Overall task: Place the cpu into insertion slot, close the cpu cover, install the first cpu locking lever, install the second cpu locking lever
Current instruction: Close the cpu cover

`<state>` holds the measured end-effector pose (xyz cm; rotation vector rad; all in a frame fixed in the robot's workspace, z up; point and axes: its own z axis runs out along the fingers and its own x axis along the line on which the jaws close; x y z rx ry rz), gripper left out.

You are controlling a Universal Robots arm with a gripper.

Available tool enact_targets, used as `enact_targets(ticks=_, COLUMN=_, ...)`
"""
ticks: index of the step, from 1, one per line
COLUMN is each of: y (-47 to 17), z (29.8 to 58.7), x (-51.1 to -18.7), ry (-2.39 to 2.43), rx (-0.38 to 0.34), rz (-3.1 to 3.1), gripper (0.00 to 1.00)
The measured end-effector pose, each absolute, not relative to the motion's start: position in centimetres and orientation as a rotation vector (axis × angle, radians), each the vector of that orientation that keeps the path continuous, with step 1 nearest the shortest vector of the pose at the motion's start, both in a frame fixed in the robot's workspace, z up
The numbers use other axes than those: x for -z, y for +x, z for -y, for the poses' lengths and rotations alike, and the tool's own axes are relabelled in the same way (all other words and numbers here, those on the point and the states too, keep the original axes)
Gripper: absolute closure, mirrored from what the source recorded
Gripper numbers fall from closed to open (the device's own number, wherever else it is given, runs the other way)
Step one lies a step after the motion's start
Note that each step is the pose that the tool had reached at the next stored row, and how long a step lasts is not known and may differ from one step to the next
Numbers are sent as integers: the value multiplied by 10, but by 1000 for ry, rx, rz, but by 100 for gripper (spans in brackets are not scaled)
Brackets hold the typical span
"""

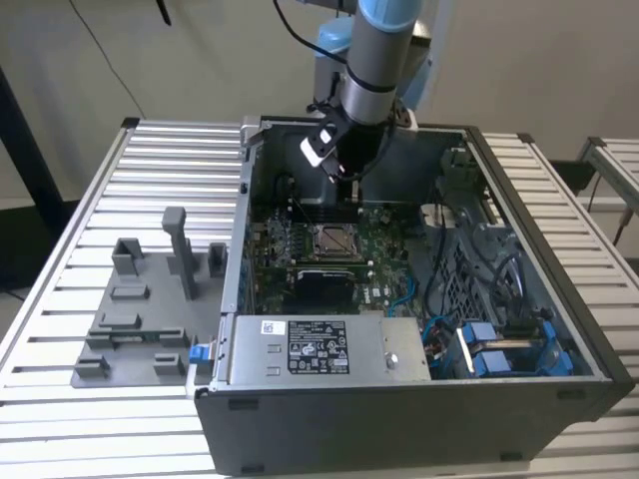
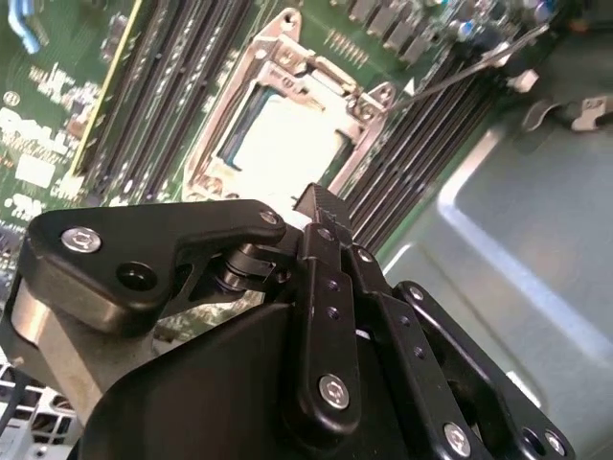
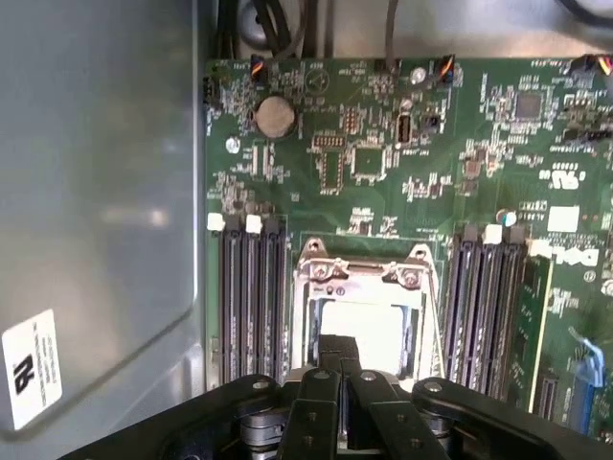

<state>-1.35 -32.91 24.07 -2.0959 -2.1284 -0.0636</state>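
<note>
The cpu (image 3: 369, 326) lies in the insertion slot (image 1: 334, 239), its pale metallic top showing through the window of the cpu cover (image 3: 314, 287). That silver frame lies flat over the chip in both wrist views, cpu (image 2: 287, 134) and cover (image 2: 251, 67). A thin metal locking lever (image 2: 465, 69) sticks out from the socket's corner, raised across the memory slots. My gripper (image 1: 346, 190) hangs just above the socket's edge, fingers (image 3: 337, 353) pressed together and shut on nothing. Its black tip (image 2: 321, 203) sits next to the cover frame.
Black memory slots (image 3: 249, 297) flank the socket on both sides. A grey box with a white label (image 1: 319, 347) lies at the case's front, and blue cables (image 1: 499, 344) on the exterior view's right. Grey case wall (image 3: 96, 192) stands close. A grey fixture plate (image 1: 150, 309) rests outside.
</note>
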Motion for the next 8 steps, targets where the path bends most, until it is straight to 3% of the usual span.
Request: enact_targets(ticks=8, y=-26, z=328, x=-246, ry=-2099, rx=71, rz=2132, gripper=89)
